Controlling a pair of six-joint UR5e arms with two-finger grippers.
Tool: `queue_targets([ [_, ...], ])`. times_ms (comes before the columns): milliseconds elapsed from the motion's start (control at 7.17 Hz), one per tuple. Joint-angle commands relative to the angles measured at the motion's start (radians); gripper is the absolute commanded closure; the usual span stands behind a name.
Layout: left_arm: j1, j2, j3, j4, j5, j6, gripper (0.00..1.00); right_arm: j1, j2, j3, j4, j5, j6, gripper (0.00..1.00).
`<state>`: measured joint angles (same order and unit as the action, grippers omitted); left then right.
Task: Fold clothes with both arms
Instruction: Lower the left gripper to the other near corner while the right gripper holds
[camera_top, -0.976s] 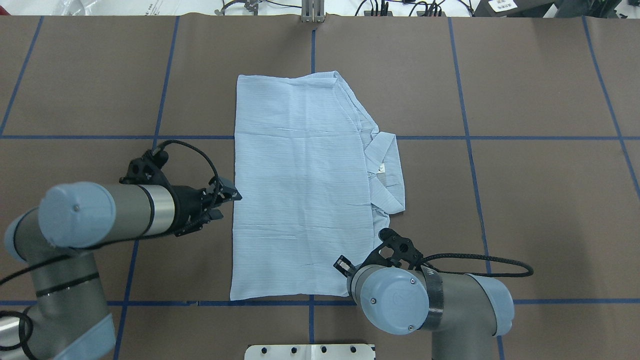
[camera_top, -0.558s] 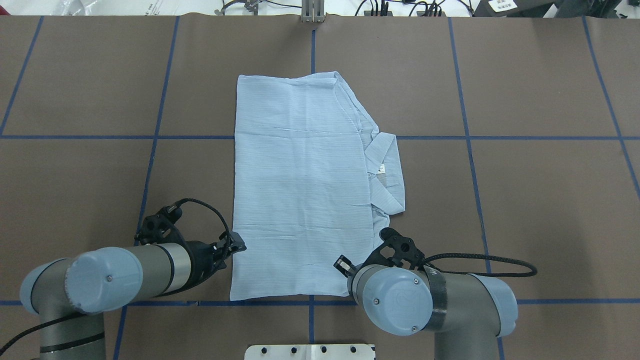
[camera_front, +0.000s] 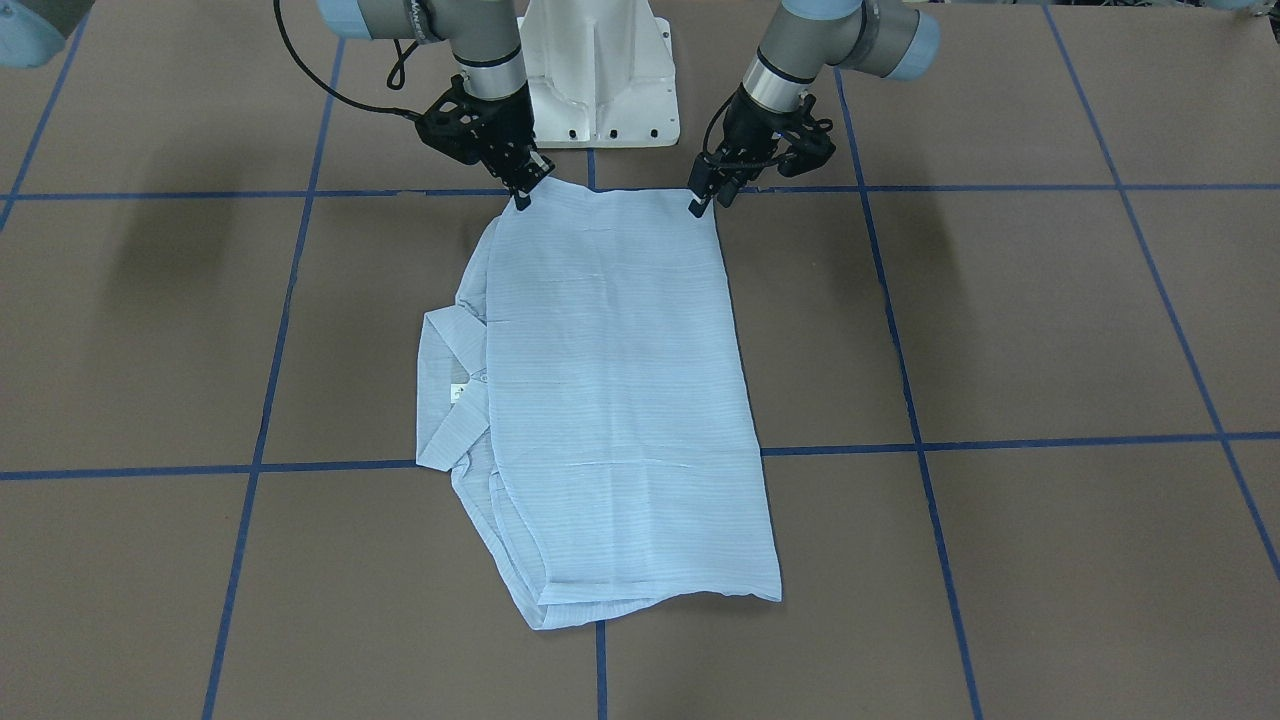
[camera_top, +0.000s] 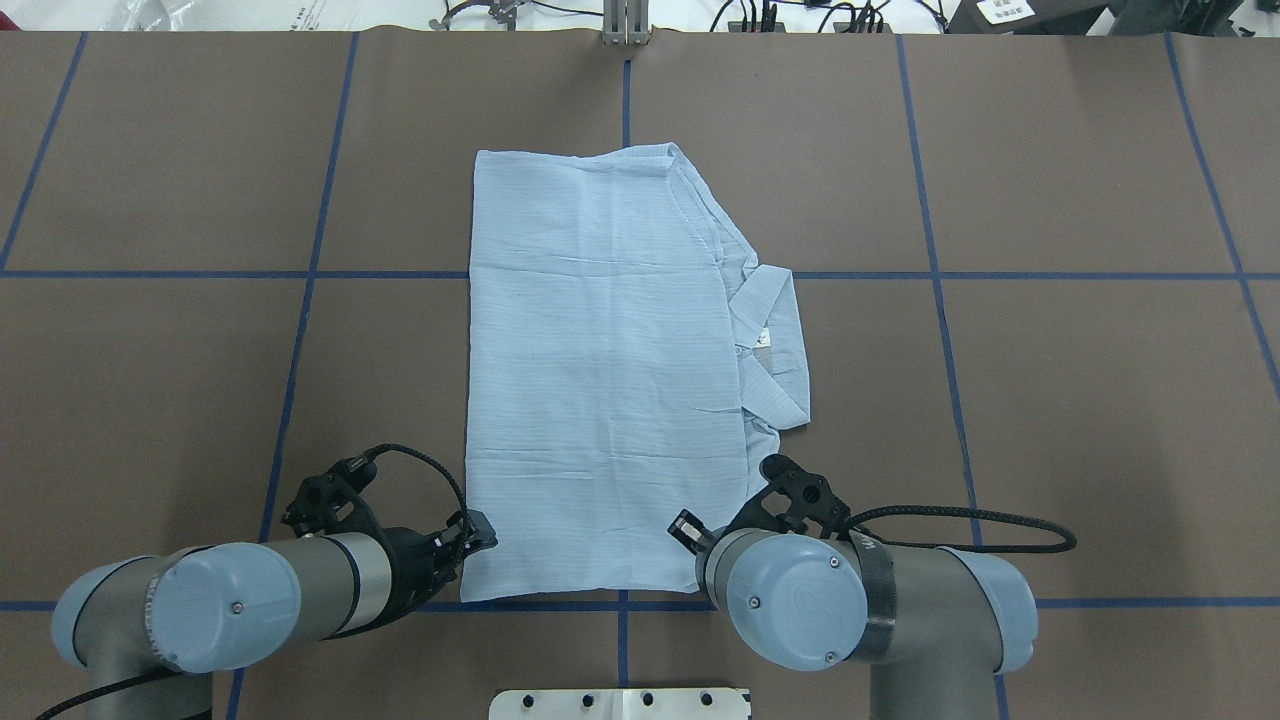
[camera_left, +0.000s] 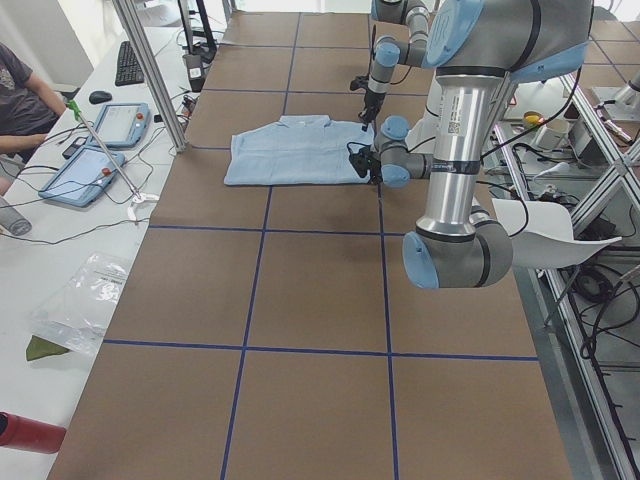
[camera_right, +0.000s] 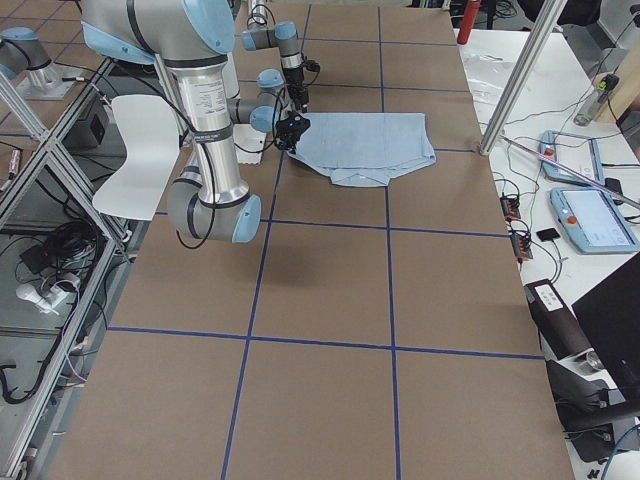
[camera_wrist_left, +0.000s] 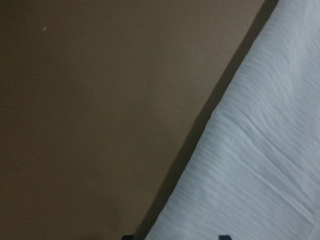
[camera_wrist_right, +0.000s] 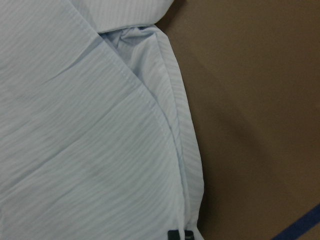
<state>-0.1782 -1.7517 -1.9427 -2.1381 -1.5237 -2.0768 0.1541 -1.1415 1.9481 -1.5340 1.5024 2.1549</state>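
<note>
The clothes are one pale blue striped shirt (camera_top: 600, 380), folded into a long flat rectangle in the middle of the table, collar (camera_top: 775, 340) sticking out on the right. In the front-facing view the shirt (camera_front: 620, 400) runs away from the robot. My left gripper (camera_top: 478, 538) is low at the shirt's near left corner. In the left wrist view its two tips stand apart, open, over the shirt (camera_wrist_left: 260, 165) edge. My right gripper (camera_front: 520, 195) is at the near right corner, tips close together on the shirt (camera_wrist_right: 90, 150) hem; the arm hides most of it from overhead.
The white pedestal base (camera_front: 600, 80) stands just behind the shirt's near edge. Blue tape lines (camera_top: 300, 275) grid the brown table. A side desk in the exterior left view holds tablets (camera_left: 85, 170), with a person (camera_left: 20, 90) seated there.
My left arm has swung toward the robot along the shirt's left edge, from mid-length down to the near left corner. The right arm and the shirt have stayed put.
</note>
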Motion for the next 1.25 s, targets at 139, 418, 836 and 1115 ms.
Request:
queue_targets([
  [139,0.017,0.0,0.005,0.003,0.0,0.0,0.35,0.001,0.005,0.002,0.0,-0.001,0.0,1.0],
  [418,0.031,-0.002,0.007,0.003,0.0,0.0,0.39,0.001,0.003,0.002,0.0,-0.001,0.0,1.0],
  [836,0.039,-0.002,0.005,0.004,0.0,-0.058,0.94,0.002,0.002,0.015,-0.002,0.001,-0.001,1.0],
  [1115,0.037,0.001,0.002,0.004,0.0,-0.058,1.0,0.002,0.002,0.015,-0.002,0.001,0.0,1.0],
])
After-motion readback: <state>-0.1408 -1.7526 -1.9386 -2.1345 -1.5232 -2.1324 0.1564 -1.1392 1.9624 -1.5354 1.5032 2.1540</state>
